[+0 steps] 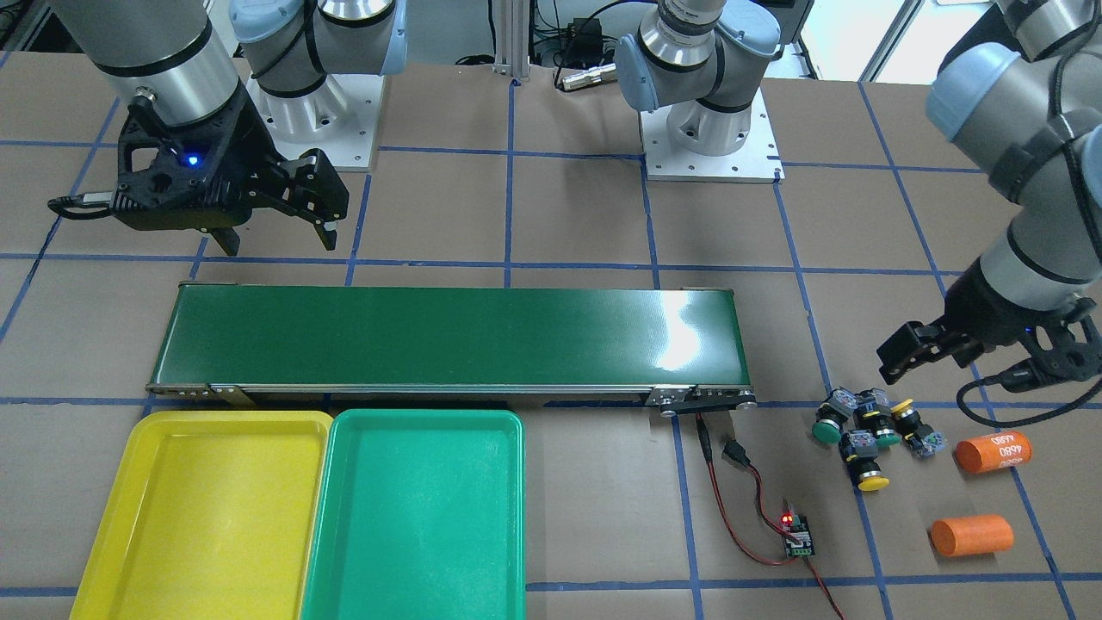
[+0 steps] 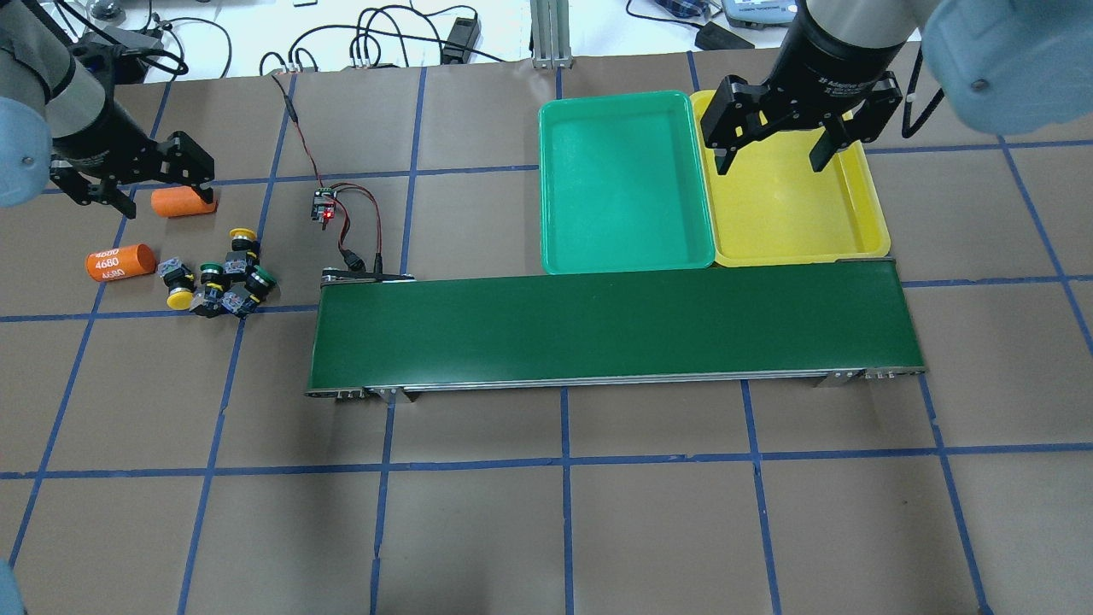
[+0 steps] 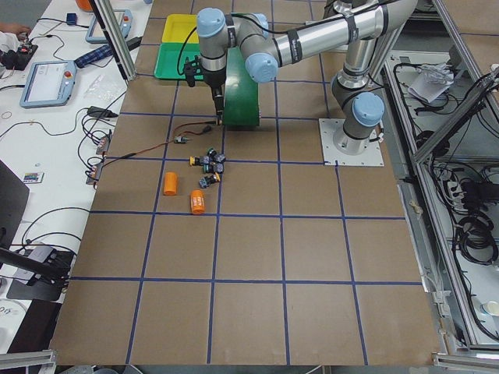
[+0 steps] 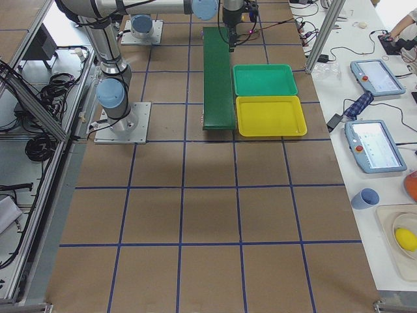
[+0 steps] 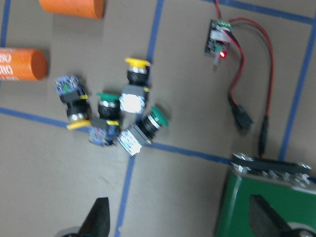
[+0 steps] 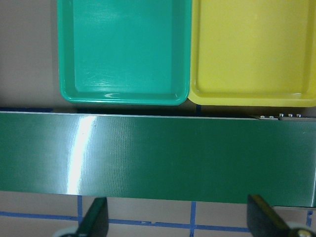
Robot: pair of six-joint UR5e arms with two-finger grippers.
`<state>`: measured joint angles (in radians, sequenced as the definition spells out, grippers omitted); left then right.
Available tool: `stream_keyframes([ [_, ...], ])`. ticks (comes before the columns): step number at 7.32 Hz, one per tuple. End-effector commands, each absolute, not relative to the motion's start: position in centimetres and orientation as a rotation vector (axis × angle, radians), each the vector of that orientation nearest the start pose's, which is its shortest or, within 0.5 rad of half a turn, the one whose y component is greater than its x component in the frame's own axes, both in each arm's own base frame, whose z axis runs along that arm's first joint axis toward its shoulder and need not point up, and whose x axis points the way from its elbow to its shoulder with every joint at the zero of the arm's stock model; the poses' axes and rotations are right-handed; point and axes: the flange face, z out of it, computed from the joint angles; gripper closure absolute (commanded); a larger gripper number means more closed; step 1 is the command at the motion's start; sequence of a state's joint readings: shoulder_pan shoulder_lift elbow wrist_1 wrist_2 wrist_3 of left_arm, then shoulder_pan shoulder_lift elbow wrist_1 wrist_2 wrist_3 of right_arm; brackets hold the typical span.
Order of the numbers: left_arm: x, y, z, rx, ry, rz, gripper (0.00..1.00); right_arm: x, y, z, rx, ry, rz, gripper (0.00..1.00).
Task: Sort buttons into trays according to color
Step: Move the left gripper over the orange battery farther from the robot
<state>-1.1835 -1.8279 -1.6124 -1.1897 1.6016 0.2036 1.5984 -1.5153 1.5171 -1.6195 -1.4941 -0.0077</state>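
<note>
Four buttons lie in a tight cluster (image 1: 869, 430) on the brown table, also seen in the overhead view (image 2: 218, 273) and the left wrist view (image 5: 116, 116). Two have yellow caps (image 2: 243, 232) (image 2: 178, 299), two have green caps (image 2: 265, 276) (image 2: 211, 269). My left gripper (image 2: 166, 201) hangs open above the table just beyond the cluster, holding nothing. The yellow tray (image 2: 794, 205) and the teal-green tray (image 2: 623, 184) lie side by side, both empty. My right gripper (image 2: 770, 162) is open high above the green belt, empty.
A long dark-green conveyor belt (image 2: 610, 329) runs alongside the trays. Two orange cylinders (image 2: 119, 262) (image 2: 184, 202) lie by the buttons. A small circuit board (image 2: 323, 205) with red and black wires sits near the belt's end.
</note>
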Motion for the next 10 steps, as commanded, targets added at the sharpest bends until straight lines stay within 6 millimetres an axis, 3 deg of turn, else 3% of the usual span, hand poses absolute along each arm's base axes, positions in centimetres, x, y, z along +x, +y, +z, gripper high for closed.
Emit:
stream_keyframes([
  [1, 14.8, -63.2, 34.1, -0.208, 3.072, -0.106, 0.00, 15.5, -51.6, 49.1, -0.057, 3.063, -0.067, 0.00],
  [3, 16.7, -67.2, 32.8, -0.202, 3.076, -0.131, 0.00, 15.5, -51.6, 49.2, -0.057, 3.063, -0.069, 0.00],
  [6, 18.9, -72.0, 28.0, -0.127, 3.078, -0.121, 0.00, 15.5, -51.6, 49.2, -0.057, 3.063, -0.069, 0.00],
  [8, 19.5, -73.1, 24.8, -0.127, 3.092, -0.074, 0.00, 15.5, -51.6, 49.1, -0.057, 3.063, -0.067, 0.00],
  [10, 20.1, -74.1, 23.5, -0.005, 3.087, -0.063, 0.00, 15.5, -51.6, 49.1, -0.057, 3.063, -0.067, 0.00],
])
